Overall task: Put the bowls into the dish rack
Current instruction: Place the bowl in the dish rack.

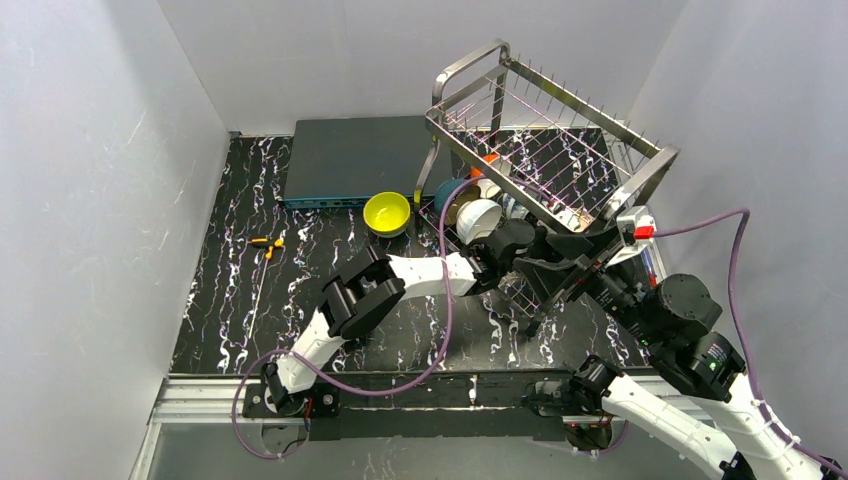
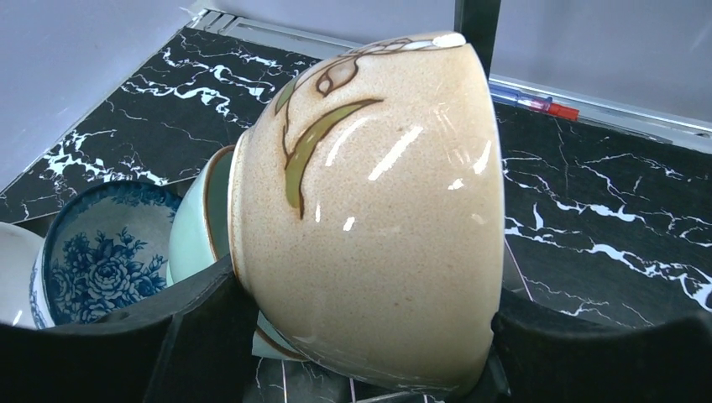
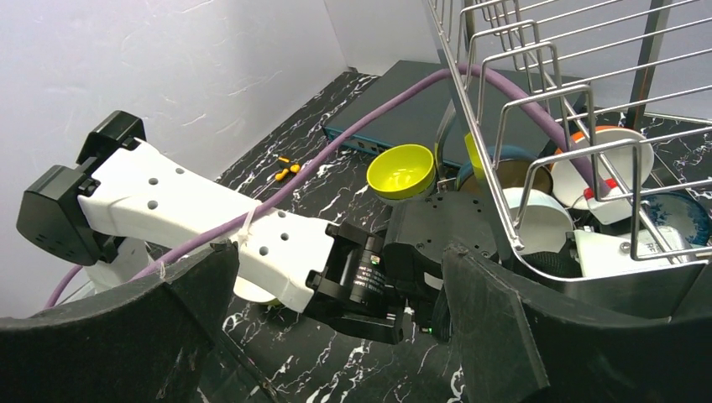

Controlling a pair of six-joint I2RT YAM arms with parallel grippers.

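My left gripper [image 1: 505, 245] reaches into the lower tier of the steel dish rack [image 1: 655, 165] and is shut on a tan-brown bowl [image 2: 378, 218] lying on its side. A finger [image 2: 201, 327] presses its rim side and the other its base side. Behind it stand a pale green bowl [image 2: 193, 227] and a blue floral bowl [image 2: 101, 252]. My right gripper [image 1: 565, 262] is open and empty at the rack's near end, just right of the left wrist. A yellow-green bowl [image 1: 387, 213] sits on the table left of the rack. White [image 3: 546, 220] and orange-rimmed [image 3: 617, 155] bowls stand in the rack [image 3: 613, 281].
A flat dark grey-blue box [image 1: 350, 160] lies at the back, left of the rack. A small orange tool [image 1: 266, 243] lies on the marble table at the left. A purple cable [image 1: 445, 300] loops over the left arm. A red-capped pen [image 2: 537, 102] lies past the rack.
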